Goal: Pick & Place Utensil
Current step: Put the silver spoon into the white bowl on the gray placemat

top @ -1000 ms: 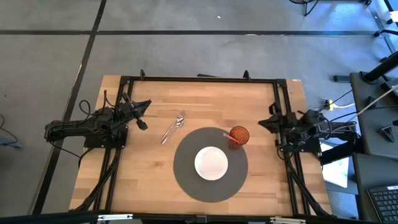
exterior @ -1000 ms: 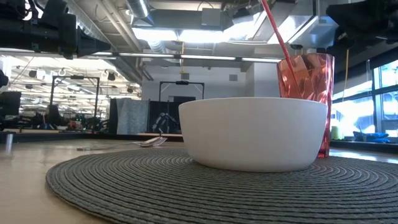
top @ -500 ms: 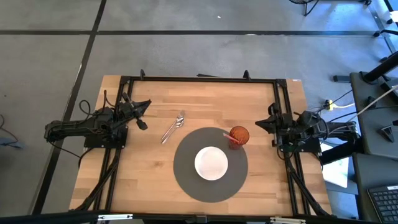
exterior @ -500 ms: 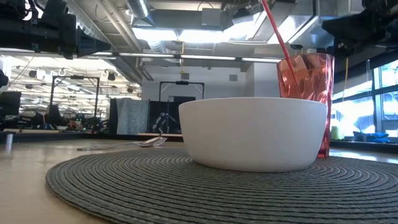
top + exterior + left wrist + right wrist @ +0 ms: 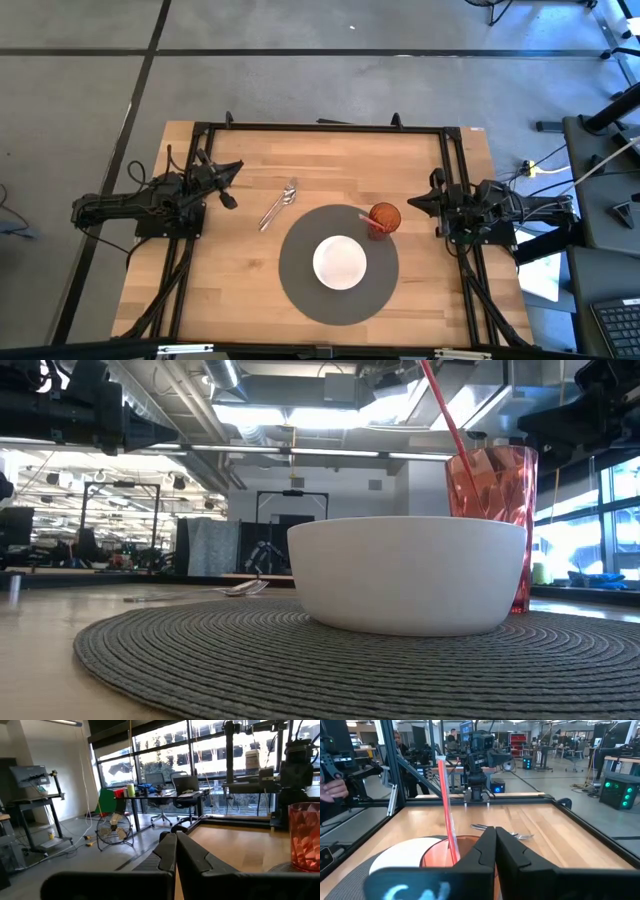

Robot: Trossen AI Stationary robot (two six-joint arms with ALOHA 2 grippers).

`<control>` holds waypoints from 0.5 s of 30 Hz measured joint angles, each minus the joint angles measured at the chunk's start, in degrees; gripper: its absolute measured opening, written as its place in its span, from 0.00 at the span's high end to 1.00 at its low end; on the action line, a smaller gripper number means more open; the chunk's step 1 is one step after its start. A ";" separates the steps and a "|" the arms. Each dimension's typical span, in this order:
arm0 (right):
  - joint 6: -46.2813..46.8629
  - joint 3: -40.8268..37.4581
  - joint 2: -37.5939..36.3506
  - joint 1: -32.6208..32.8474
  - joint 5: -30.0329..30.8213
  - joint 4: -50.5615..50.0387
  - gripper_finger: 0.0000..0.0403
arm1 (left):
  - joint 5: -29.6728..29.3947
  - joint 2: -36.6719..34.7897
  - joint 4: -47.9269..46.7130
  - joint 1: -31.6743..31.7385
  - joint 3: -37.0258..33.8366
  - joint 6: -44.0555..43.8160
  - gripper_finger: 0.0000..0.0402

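Utensil [image 5: 279, 205] near left hand [image 5: 231, 186]

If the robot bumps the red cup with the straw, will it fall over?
Maybe. The red cup is tall and narrow, so a push near its top could tip it. The straw leans out one side, adding a little pull that way. It stands on the woven mat, which probably grips its base.
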 joint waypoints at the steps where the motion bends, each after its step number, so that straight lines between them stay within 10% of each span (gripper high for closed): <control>1: -0.08 -0.01 0.00 0.00 0.01 0.01 0.99 | 0.51 0.00 -0.42 0.01 0.00 -0.70 0.99; 15: -0.92 -3.22 -0.02 0.00 1.05 3.54 0.99 | 9.00 7.88 -2.03 0.02 0.02 -14.57 0.99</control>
